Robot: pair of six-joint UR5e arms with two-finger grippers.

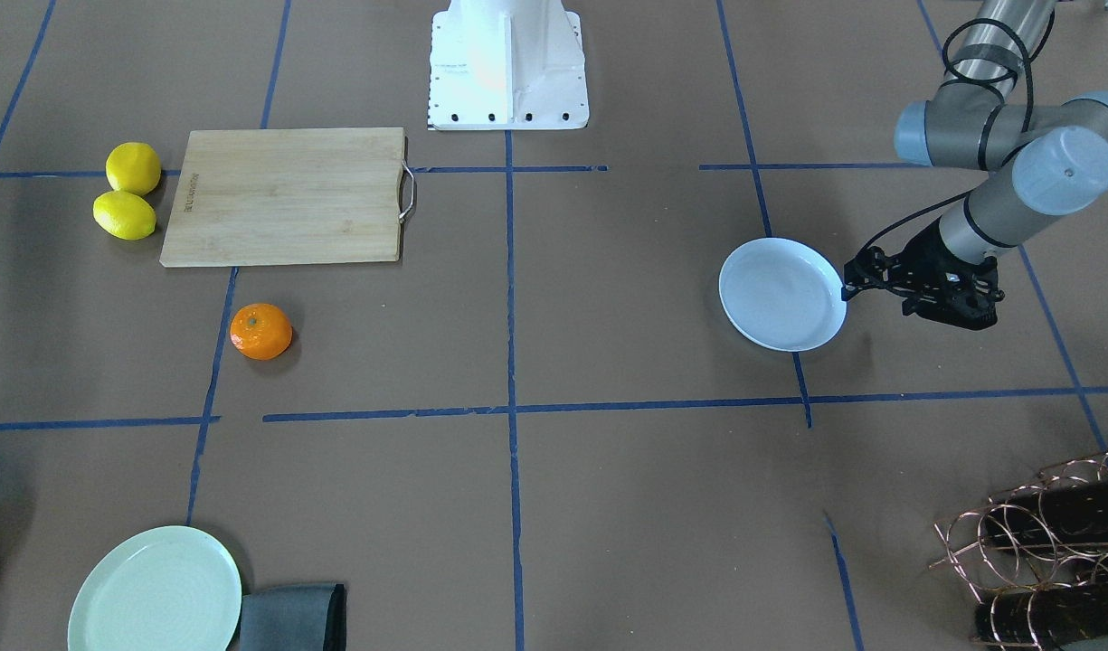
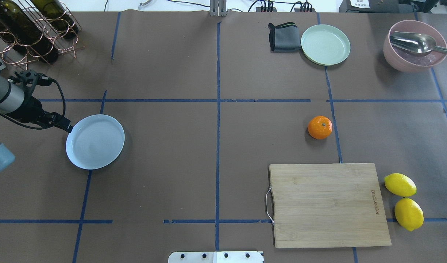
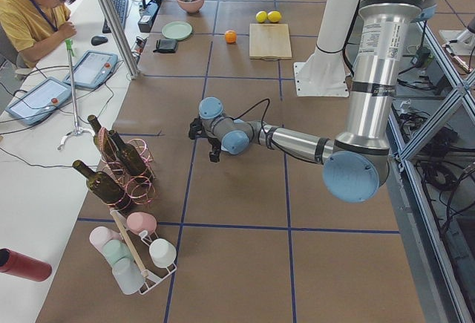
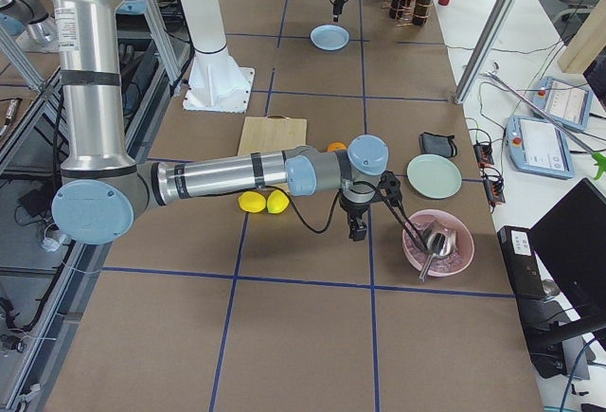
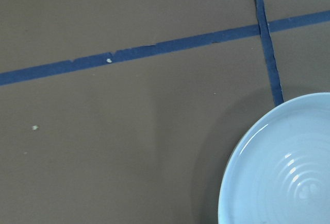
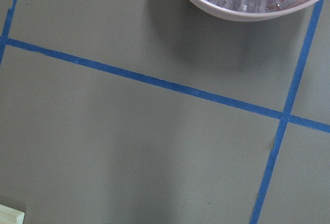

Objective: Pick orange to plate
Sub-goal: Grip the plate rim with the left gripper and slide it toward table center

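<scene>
The orange (image 2: 320, 127) (image 1: 261, 332) rests on the brown table, on my right side, just beyond the cutting board. Far across on my left side lies the pale bluish-white plate (image 2: 95, 141) (image 1: 781, 294), with nothing in it. My left gripper (image 2: 68, 128) (image 1: 847, 290) hovers low at the plate's outer rim, fingers wide apart, holding nothing; its wrist view shows part of the plate (image 5: 289, 172). My right gripper (image 4: 359, 233) hangs above bare table beside the pink bowl, well away from the orange; it is open.
A wooden cutting board (image 2: 329, 204) with two lemons (image 2: 400, 184) beside it lies at my near right. A pale green plate (image 2: 325, 44), grey cloth (image 2: 283, 36) and pink bowl (image 2: 415, 45) with ice and a metal scoop stand at the far right. A wine rack (image 2: 33, 25) stands far left.
</scene>
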